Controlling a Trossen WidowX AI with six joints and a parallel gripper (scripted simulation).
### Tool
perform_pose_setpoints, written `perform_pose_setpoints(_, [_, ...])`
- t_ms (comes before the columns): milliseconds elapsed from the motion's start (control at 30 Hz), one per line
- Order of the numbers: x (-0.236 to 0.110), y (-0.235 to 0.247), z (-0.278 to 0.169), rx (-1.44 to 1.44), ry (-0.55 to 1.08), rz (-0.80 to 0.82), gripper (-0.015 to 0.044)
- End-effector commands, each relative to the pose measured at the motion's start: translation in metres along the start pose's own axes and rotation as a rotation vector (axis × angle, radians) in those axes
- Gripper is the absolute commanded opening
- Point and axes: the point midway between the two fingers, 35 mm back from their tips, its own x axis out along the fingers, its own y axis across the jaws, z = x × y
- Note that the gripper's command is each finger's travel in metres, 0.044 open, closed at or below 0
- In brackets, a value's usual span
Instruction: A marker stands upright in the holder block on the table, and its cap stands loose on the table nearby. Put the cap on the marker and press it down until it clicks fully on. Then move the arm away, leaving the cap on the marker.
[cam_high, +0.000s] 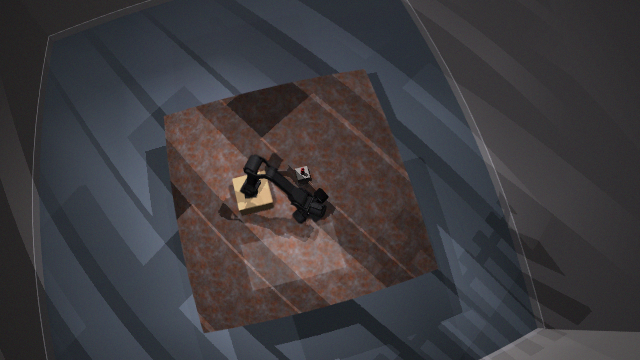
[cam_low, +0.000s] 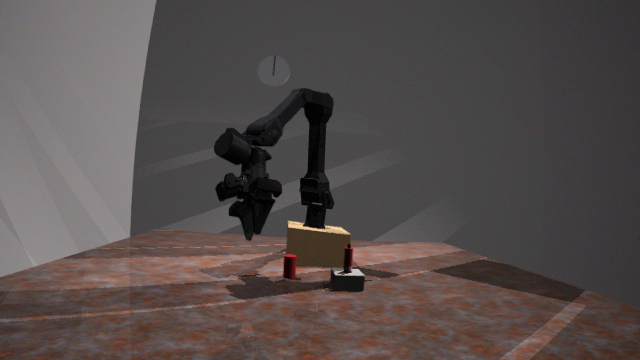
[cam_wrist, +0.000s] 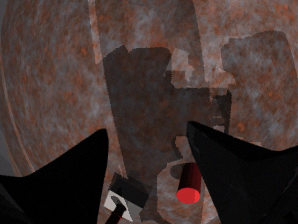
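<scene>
The red cap stands upright on the table. The red marker with a dark tip stands upright in the grey holder block, to the right of the cap in the exterior view. My gripper is partly open and empty. It points down, well above the table, to the left of the cap in the exterior view. In the wrist view the cap shows below, beside the right finger. The arm hides the cap in the top view.
The arm stands on a tan base block on the mottled brown table. The holder block is close to this base. Broad shadows fall across the table around the cap and holder.
</scene>
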Motion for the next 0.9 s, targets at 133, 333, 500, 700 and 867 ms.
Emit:
perform_pose_setpoints(133, [-0.031,-0.002,-0.102,-0.829,0.258,-0.316,0.0249])
perform_pose_setpoints(333, [-0.032,-0.003,-0.104,-0.852,0.267,-0.324,0.0249])
perform_pose_setpoints(500, [-0.032,-0.004,-0.1,-0.852,0.267,-0.324,0.0249])
perform_pose_setpoints(700, [-0.01,-0.013,-0.102,-0.852,0.267,-0.324,0.0249])
perform_pose_setpoints(867, [0.0,-0.018,-0.104,-0.852,0.267,-0.324,0.0249])
